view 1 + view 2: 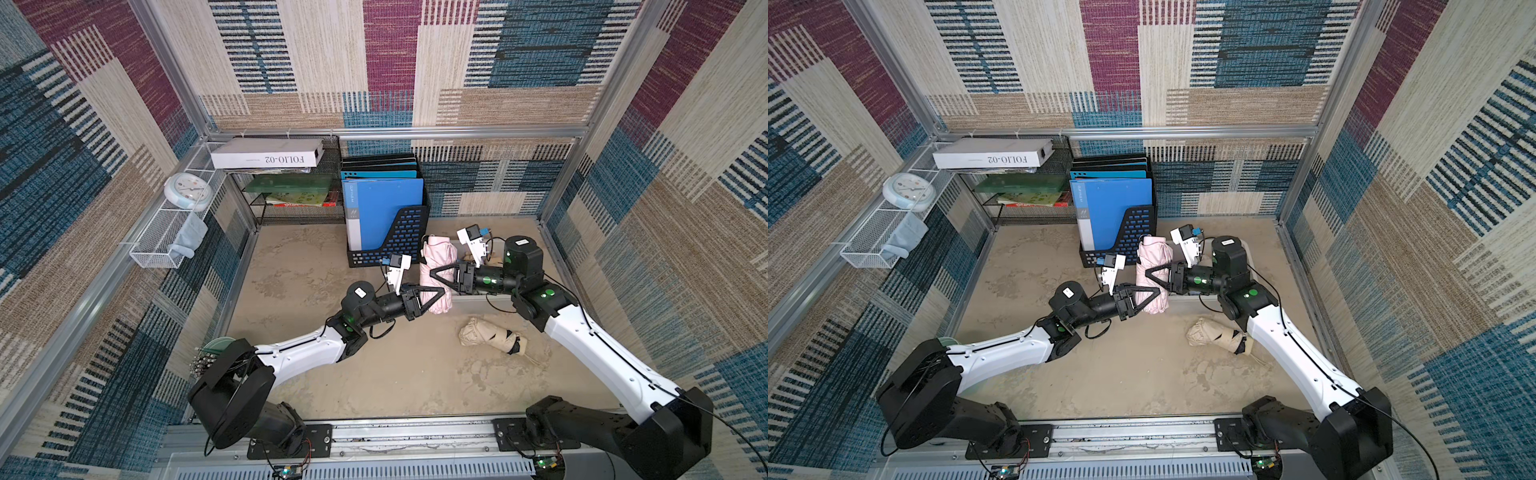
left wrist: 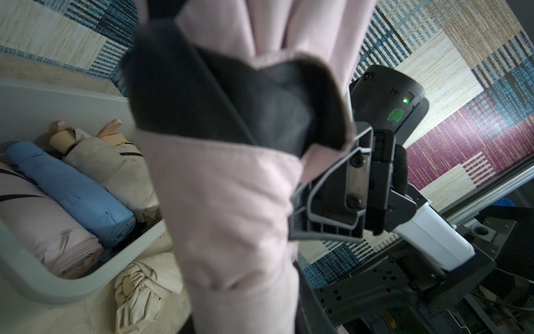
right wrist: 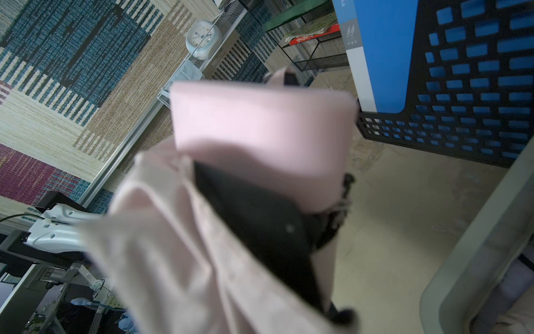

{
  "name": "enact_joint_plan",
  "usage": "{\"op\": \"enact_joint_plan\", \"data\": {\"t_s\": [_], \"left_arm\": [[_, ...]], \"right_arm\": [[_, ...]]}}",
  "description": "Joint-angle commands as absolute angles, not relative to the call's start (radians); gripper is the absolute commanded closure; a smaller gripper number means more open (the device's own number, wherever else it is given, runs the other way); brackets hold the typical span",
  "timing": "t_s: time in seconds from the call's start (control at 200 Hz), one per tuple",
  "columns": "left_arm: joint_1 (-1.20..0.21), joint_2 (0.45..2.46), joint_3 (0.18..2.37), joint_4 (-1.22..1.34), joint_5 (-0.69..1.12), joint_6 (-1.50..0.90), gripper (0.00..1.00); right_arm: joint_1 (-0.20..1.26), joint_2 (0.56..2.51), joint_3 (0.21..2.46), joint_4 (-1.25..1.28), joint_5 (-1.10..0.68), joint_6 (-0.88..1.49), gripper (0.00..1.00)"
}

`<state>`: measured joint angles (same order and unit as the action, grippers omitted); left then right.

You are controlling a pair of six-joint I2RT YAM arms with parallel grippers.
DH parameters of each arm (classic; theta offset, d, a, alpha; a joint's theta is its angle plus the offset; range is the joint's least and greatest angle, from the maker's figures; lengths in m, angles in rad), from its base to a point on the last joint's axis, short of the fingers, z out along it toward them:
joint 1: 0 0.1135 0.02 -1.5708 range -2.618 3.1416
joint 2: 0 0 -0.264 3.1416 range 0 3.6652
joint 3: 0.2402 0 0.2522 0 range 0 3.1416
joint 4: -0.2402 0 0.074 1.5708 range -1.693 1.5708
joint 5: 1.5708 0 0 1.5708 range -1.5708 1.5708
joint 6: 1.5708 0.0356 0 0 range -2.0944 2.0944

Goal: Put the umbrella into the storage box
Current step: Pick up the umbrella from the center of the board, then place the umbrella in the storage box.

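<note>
Three umbrellas (image 2: 72, 185), perhaps four, fill the storage box (image 2: 29, 274), left-wrist only.

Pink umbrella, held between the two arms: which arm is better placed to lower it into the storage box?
Probably the right. The right end effector is clamped on the pink umbrella, and the storage box lies beneath that arm. The left end effector stands on the side away from the box.
</note>
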<state>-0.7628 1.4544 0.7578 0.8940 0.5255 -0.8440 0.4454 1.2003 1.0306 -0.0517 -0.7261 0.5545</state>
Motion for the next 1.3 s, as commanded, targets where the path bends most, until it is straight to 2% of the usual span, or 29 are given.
{"op": "enact_joint_plan", "data": {"t_s": [0.0,0.13,0.316,0.471,0.576,0.811,1.292], "left_arm": [[-0.775,1.457,0.781,0.904,0.588,-0.781,0.46],[-0.772,1.448,0.784,0.849,0.513,-0.753,0.32],[-0.752,1.444,0.776,0.798,0.451,-0.734,0.26],[-0.75,1.424,0.785,0.72,0.423,-0.651,0.25],[-0.752,1.413,0.801,0.595,0.369,-0.557,0.26],[-0.752,1.406,0.851,0.345,0.162,-0.441,0.28],[-0.751,1.382,0.797,0.282,0.045,-0.508,0.29]], "right_arm": [[0.453,1.235,1.068,-0.09,-0.762,0.547,0.77],[0.432,1.259,1.09,-0.095,-0.758,0.534,0.8],[0.342,1.266,1.098,-0.124,-0.72,0.512,0.83],[0.204,1.28,1.117,-0.229,-0.667,0.451,0.83],[0.174,1.325,1.158,-0.341,-0.575,0.374,0.83],[0.174,1.485,1.254,-0.45,-0.512,0.343,0.8],[0.226,1.723,1.388,-0.582,-0.593,0.259,0.8]]}}
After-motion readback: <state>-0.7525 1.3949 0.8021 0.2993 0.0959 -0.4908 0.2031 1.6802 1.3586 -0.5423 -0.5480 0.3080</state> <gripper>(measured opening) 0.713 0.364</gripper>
